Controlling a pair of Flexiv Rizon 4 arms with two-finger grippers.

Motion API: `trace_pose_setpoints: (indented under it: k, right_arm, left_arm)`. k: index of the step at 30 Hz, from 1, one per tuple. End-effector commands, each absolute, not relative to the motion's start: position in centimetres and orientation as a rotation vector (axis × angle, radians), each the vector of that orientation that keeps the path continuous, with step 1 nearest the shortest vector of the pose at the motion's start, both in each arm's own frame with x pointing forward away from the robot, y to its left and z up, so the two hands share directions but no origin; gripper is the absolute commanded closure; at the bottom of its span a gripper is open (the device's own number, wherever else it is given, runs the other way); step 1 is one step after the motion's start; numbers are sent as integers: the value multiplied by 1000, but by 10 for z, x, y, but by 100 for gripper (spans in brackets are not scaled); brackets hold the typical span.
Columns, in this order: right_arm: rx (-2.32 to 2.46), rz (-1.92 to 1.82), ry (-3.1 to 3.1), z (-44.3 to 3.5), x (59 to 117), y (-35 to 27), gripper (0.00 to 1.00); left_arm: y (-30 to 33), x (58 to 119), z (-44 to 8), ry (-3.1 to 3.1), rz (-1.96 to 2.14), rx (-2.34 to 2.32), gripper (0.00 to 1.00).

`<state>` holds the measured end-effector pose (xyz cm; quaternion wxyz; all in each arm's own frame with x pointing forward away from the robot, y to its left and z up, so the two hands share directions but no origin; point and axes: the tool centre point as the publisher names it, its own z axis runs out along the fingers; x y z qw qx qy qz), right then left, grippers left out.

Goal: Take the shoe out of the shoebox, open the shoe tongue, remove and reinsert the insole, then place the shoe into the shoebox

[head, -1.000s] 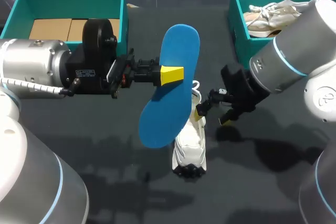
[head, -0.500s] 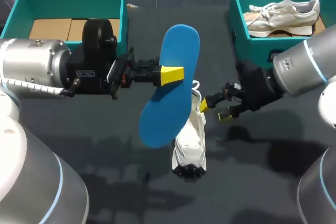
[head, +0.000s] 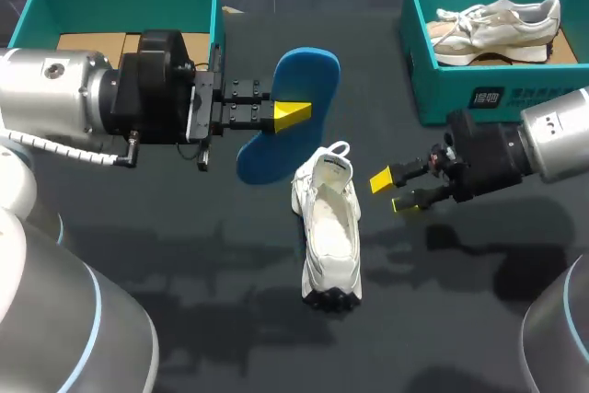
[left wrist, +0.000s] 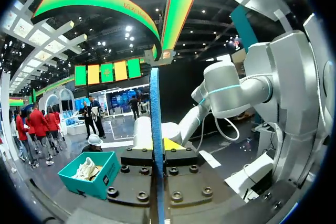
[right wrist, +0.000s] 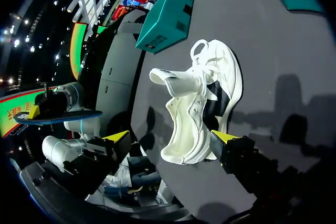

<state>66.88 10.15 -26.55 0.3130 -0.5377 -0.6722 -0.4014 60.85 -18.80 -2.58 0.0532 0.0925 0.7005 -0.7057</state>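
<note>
Now left gripper (head: pixel 293 115) pinches insole (head: pixel 267 149); right gripper (head: pixel 396 191) spread, seemingly clear of shoe (head: pixel 329 227)

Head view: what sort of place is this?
Likely a robot shoe-handling demo table: a teal shoebox with a beige shoe, a white shoe on the table, an insole in the left end effector.

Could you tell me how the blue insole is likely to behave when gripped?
The blue insole looks thin, so probably light. Edge-on in the left wrist view it runs straight, so likely fairly stiff, not floppy. Pinched at one spot by the left gripper, it might pivot if bumped.
</note>
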Motion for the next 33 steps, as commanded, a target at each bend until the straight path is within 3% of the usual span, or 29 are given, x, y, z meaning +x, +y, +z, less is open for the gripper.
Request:
trace_pose_setpoints:
  k: [1, 14, 26, 33]
  right_arm:
    - [-1410, -1062, -1768, -268, 670, 100, 0]
    - [-1369, -1084, -1753, -264, 674, 102, 0]
    - [-1292, -1160, -1630, -250, 680, 93, 0]
    - [-1275, -1178, -1564, -249, 684, 92, 0]
  left_arm:
    - [-193, 629, -35, 2120, -1882, 707, 100]
    - [-195, 635, -36, 1991, -1728, 884, 100]
    - [-209, 653, -83, 1762, -1416, 1110, 100]
    - [-211, 654, -91, 1692, -1470, 1089, 100]
